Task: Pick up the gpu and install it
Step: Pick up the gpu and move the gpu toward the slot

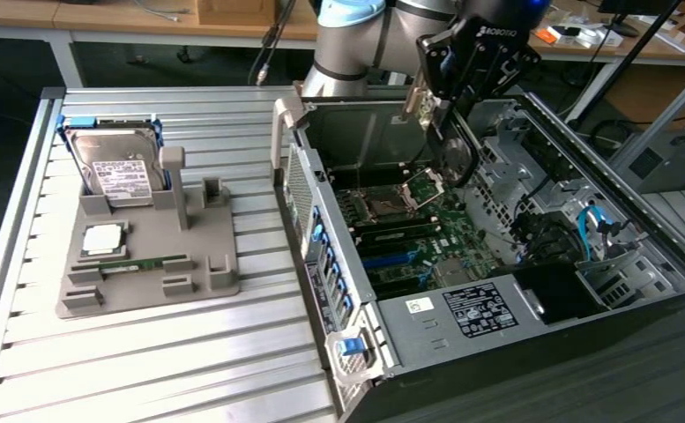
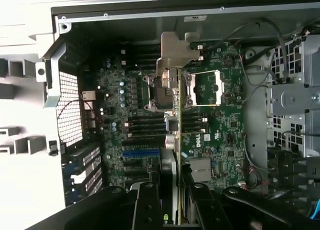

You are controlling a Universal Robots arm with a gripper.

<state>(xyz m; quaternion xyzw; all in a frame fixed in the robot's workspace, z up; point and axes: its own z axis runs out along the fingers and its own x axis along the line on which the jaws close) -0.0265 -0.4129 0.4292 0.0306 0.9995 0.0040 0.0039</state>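
You've got the gripper (image 1: 441, 106) w/ fingers part-closed, clamped on the gpu (image 1: 455, 154). Card hangs on edge inside the open case (image 1: 318, 220), over the mobo (image 1: 407, 256), approx above the CPU socket (image 1: 386, 208).

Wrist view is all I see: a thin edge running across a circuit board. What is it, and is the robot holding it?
Observer: The gpu, a flat card with a round black cooler on its face, clamped in the gripper.
Operator: Is it plugged in?
Observer: Not yet; it hangs upright, clear above the motherboard in the open computer case.
Operator: Anything beside the case?
Observer: On the exterior view's left, a grey holder carries a hard drive.
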